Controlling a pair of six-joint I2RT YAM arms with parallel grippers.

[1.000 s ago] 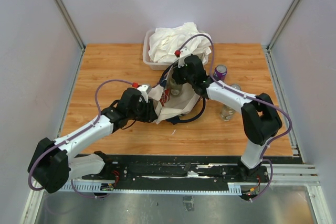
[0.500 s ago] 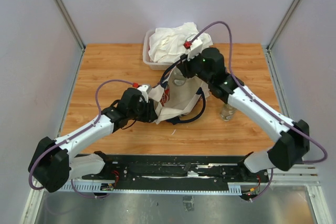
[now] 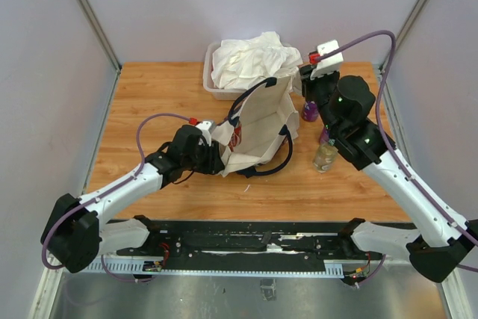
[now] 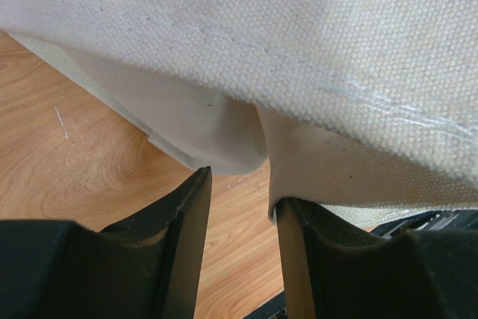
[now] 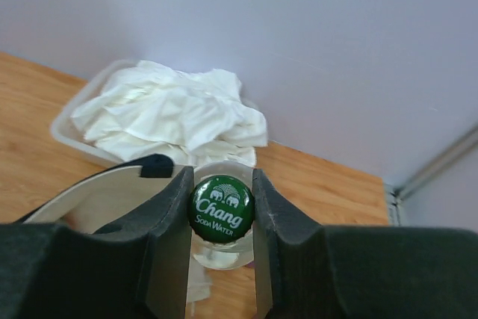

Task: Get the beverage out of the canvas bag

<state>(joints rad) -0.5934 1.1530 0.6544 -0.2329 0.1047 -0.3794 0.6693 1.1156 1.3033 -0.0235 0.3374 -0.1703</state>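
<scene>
Wooden table (image 3: 149,95), pale walls: you are stretching the left arm low, and the left gripper (image 4: 239,192) is pinching a fold of the canvas bag (image 3: 258,121), probably to anchor it. You are raising the right arm high, and the right gripper (image 5: 220,181) is clamping the green-capped bottle (image 5: 222,208) at its cap, outside the bag, just right of it.

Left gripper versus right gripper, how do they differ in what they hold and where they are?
The right gripper is shut on the green cap of a bottle; the left gripper has a fold of the canvas bag at its tips, firm grip unclear. The right gripper is outside the bag, on its right; the left gripper is at the bag's left edge, low over the table. Both have black fingers.
</scene>
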